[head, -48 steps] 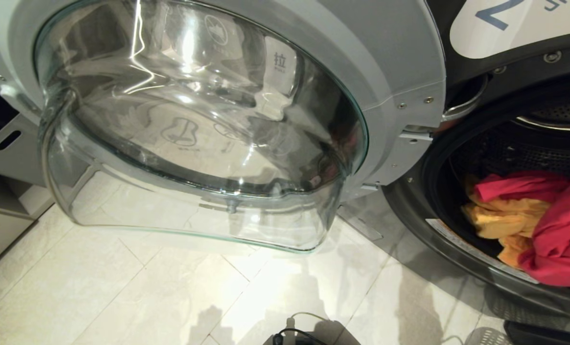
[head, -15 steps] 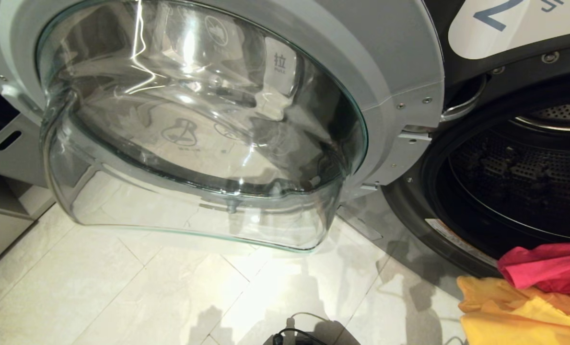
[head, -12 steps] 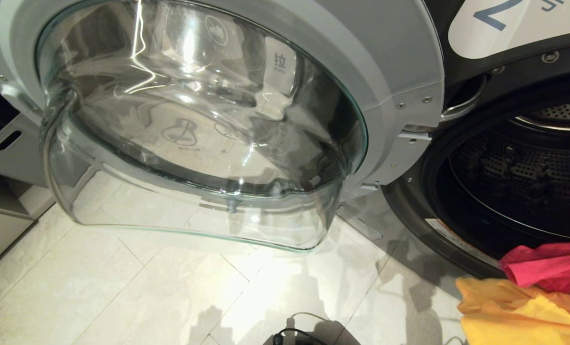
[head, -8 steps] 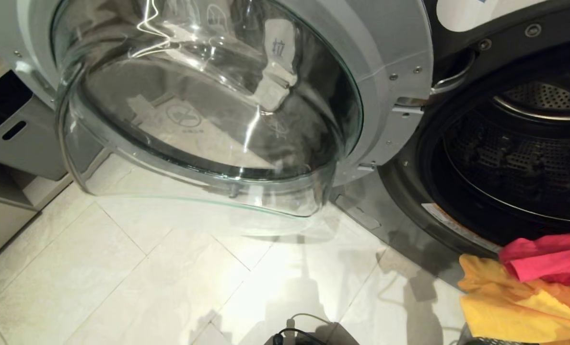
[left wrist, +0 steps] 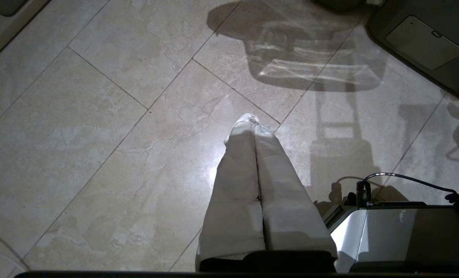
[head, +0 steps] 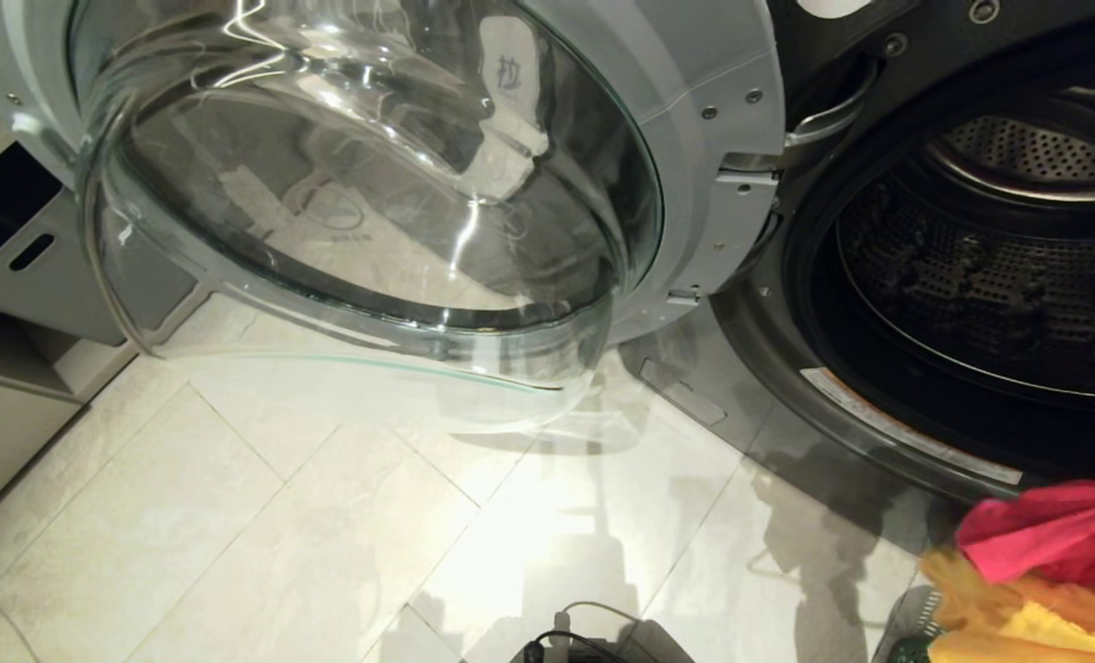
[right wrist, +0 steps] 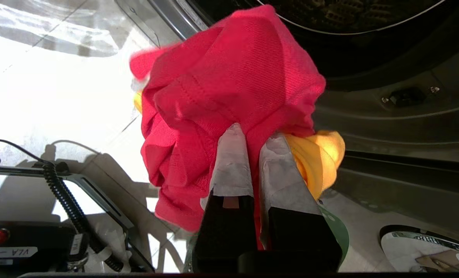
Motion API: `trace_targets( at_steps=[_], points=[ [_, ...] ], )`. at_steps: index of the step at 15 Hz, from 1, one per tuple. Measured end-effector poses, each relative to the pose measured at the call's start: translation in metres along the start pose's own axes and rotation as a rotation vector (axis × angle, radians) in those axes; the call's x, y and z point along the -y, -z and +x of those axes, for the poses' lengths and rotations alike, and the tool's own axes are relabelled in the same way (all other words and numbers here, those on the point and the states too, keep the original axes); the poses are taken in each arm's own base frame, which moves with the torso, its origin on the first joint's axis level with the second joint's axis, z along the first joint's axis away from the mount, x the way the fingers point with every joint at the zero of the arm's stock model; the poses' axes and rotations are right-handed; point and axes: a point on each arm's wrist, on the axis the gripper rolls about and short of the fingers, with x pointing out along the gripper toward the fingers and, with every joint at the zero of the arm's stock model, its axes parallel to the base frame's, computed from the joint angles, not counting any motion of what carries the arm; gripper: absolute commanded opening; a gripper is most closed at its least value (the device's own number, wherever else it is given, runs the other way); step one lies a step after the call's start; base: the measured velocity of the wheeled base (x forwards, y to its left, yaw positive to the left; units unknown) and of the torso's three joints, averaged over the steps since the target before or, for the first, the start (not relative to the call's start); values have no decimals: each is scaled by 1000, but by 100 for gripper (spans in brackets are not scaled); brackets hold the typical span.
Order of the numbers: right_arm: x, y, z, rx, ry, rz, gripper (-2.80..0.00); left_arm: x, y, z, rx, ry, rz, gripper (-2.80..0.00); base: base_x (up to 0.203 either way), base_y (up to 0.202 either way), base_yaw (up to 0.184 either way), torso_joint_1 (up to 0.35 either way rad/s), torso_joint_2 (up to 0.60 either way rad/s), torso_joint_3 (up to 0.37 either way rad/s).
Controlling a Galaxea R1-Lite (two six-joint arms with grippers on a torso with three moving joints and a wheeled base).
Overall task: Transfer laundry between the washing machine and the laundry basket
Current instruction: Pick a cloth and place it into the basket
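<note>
The washing machine stands with its round glass door swung wide to the left, and no cloth shows in its perforated drum. A bundle of laundry, red over mustard yellow, hangs in front of and below the opening at the lower right. In the right wrist view my right gripper is shut on the red cloth, with the yellow piece bunched beside one finger. A green edge of the laundry basket shows under the fingers. My left gripper is shut on nothing over the floor tiles.
Grey bins with slot handles stand at the left behind the door. My base with a coiled cable sits at the near edge, also in the left wrist view as a grey base. Pale tiled floor lies below the door.
The red and yellow laundry has come out of the drum and now hangs below the opening. The whole head view has shifted, so the machine sits higher and further left.
</note>
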Motion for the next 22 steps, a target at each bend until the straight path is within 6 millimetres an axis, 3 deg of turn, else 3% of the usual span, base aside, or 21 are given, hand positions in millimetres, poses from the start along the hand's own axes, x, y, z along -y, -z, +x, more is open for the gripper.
trace_targets(
  at_steps=[22],
  points=[
    [1,-4,5,60,5,-69,-280,0,0,0,-1,1,-1,-280,0,0,0,0,0,0]
  ],
)
